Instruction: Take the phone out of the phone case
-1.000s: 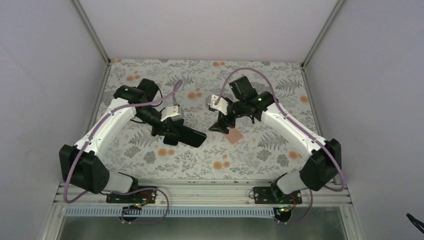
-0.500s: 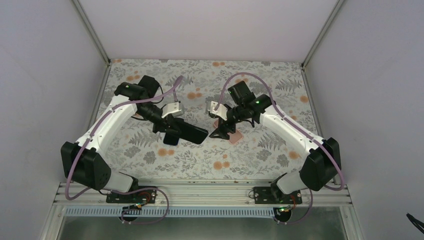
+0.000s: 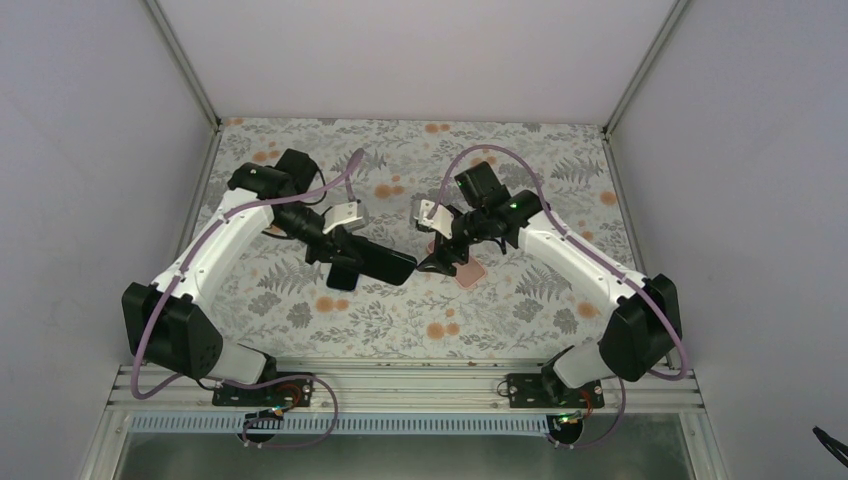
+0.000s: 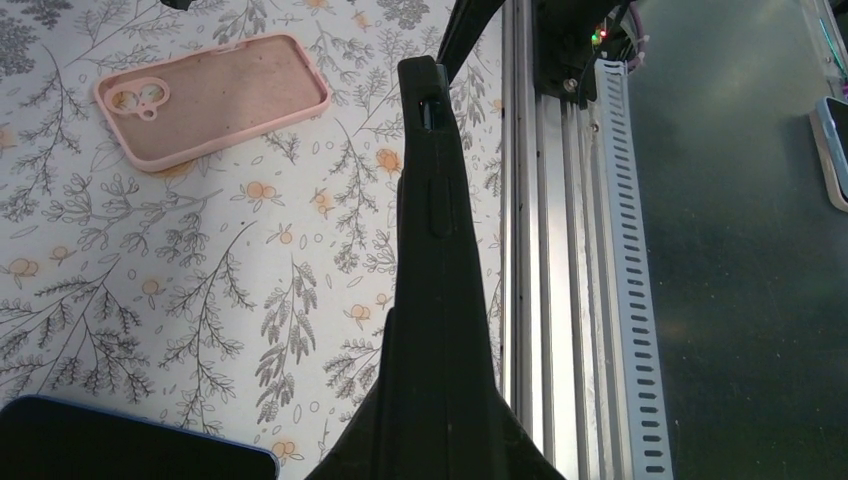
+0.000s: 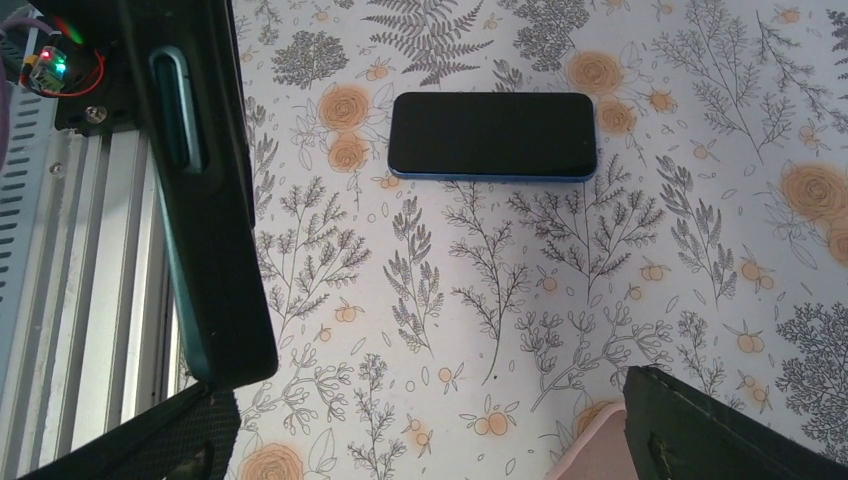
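My left gripper (image 3: pixel 345 250) is shut on a black cased phone (image 3: pixel 378 262) and holds it above the table, its free end pointing right. In the left wrist view the cased phone (image 4: pixel 432 230) stands edge-on between my fingers (image 4: pixel 440 420). My right gripper (image 3: pixel 438 262) is open and empty, just right of the phone's free end and above an empty pink case (image 3: pixel 468 273). In the right wrist view the cased phone (image 5: pixel 200 190) hangs at the left and my gripper (image 5: pixel 430 440) spans bare table. The pink case's corner (image 5: pixel 590 455) shows at the bottom.
A bare blue-edged phone (image 5: pixel 492 135) lies flat on the floral table, under my left gripper in the top view (image 3: pixel 340 278). The empty pink case (image 4: pixel 215 97) lies open side up. The aluminium rail (image 4: pixel 560 250) runs along the near edge. Another phone (image 4: pixel 835 130) lies beyond the rail.
My left gripper has held the cased phone almost still. My right gripper has moved a little left and down toward the phone's free end.
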You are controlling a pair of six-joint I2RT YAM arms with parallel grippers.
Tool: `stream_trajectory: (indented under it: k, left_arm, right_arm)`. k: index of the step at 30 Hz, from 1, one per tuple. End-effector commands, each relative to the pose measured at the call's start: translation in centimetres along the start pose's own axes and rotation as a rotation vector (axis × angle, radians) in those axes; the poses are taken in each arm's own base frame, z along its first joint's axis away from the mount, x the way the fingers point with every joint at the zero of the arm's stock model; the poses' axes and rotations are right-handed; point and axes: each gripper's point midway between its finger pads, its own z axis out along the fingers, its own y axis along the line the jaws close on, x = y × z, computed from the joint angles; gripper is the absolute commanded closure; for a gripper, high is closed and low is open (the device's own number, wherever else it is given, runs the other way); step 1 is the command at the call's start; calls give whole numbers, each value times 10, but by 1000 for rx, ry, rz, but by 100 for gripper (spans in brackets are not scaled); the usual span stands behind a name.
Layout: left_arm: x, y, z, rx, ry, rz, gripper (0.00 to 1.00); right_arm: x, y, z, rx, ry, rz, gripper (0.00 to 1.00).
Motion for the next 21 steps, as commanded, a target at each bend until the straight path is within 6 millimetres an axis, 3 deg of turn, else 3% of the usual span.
stream_trajectory:
  k: [1,5,13,21]
  left_arm:
    - [-17,-10,-5,30,-77,43,98]
    - [-16,-12,-2,50,-85,42,98]
    - [-16,-26,4,89,-87,62,98]
    - [-11,-40,11,124,-78,78,98]
  right_arm:
    - [-1,-17,5,53,-9,14,6]
    - [-8,-26,4,82,-23,14,6]
    - [-27,-61,5,180,-24,22,6]
    - [-42,-76,-1,209,-61,18,5]
